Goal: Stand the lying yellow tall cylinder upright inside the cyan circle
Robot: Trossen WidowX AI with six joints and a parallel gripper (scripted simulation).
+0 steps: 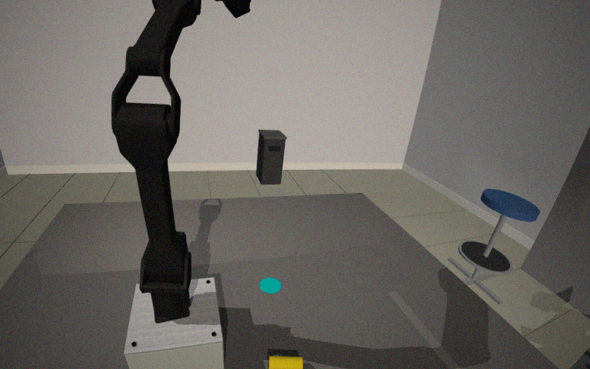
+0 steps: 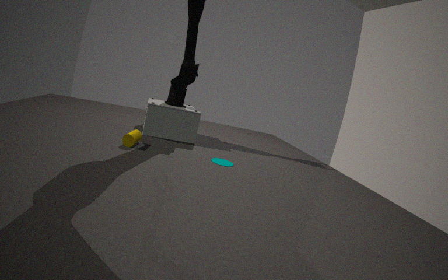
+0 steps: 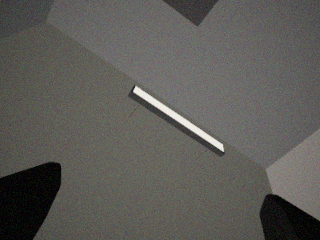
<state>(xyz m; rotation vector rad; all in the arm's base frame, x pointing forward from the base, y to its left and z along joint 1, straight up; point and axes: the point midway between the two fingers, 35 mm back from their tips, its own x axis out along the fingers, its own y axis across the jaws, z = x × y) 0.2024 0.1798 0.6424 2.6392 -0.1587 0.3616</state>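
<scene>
Yellow tall cylinder point(image 1: 285, 362) point(image 2: 132, 138) first, at the left of the exterior view; we see it lying on its side on the dark grey surface point(image 1: 339, 295) point(image 2: 214, 214), near the pale base block point(image 1: 174, 358) point(image 2: 171, 123) and outside the circle; the top view cuts it off at the bottom edge. Next to the right comes that block, with the black arm point(image 1: 156, 208) point(image 2: 191, 39) rising from it, its upper part running out of our exterior picture. Further right lies the cyan circle point(image 1: 270, 285) point(image 2: 222, 162), flat and well apart from the cylinder, with nothing standing on it.

Through the wrist view, again from the left, we have one dark fingertip, then a bright bar point(image 3: 177, 118) beyond, then the other fingertip; the fingers of the gripper point(image 3: 162, 185) stand wide, with nothing between them.

By our judgement none of the task is done: the grasp, the lift, the turn to upright, the setting down in the circle, the release and the withdrawal are all left; we would expect the approach to the cylinder to come first.
</scene>
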